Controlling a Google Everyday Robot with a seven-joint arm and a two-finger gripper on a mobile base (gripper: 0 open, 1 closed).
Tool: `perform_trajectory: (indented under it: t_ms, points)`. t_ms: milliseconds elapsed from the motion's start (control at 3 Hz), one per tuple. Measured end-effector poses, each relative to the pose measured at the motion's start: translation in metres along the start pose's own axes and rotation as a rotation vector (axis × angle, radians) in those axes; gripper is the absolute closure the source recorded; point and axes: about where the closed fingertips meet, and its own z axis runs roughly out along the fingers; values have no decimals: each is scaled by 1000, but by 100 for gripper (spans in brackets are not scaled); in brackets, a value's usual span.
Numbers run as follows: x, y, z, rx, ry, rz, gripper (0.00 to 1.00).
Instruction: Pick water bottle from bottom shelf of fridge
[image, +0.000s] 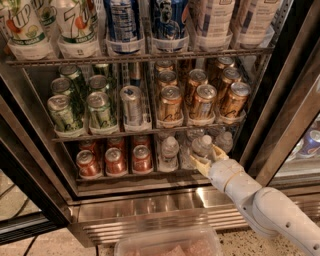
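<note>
The arm (260, 200) is glossy white, made of rounded tubular segments, with a ringed cream wrist. Its pale yellowish gripper (205, 156) sits at the front edge of the bottom shelf (125, 176), near its right end.

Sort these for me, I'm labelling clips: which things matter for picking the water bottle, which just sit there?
In the job: water bottle, gripper right at it, bottom shelf, fridge.
Just there: red cans, green cans, gold cans, 7UP bottles, neighbouring clear bottle.
</note>
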Motion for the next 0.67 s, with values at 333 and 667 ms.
perform_trajectory:
  t_ms: [333,667]
  points:
    - [-12,-2,-12,-11,-21,0,100]
    - [-26,-1,-26,-65,-9,-48,100]
